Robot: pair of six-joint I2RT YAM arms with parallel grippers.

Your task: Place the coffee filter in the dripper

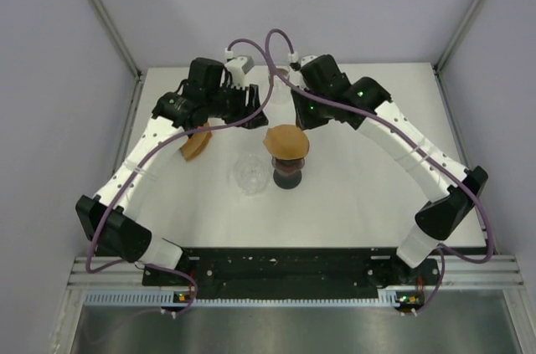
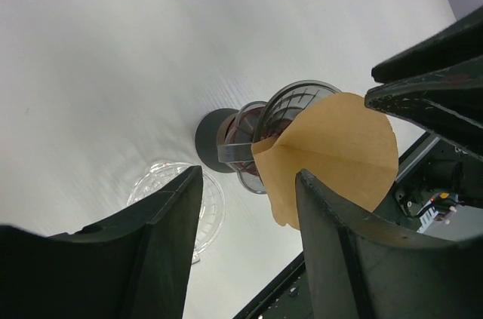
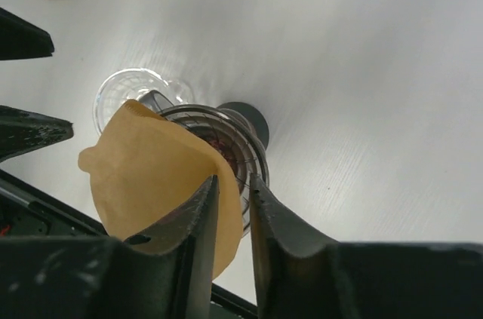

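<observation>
The brown paper coffee filter [image 1: 286,141] lies folded and tilted across the top of the glass dripper [image 1: 289,168], which stands on a dark base mid-table. In the right wrist view the filter [image 3: 151,176] leans over the dripper rim [image 3: 234,138]. My right gripper [image 3: 232,179] hovers just above it, its jaws narrowly open with the filter's edge behind them, not pinched. My left gripper [image 2: 247,176] is wide open and empty, beside the filter [image 2: 339,153] and dripper [image 2: 294,104]. From above, the left gripper [image 1: 251,107] and right gripper [image 1: 295,118] flank the filter's far side.
A clear glass piece [image 1: 251,174] sits on the table just left of the dripper, also visible as the glass piece [image 2: 173,198] under the left fingers. A stack of brown filters [image 1: 195,146] lies under the left arm. Grey walls enclose the white table [image 1: 377,187].
</observation>
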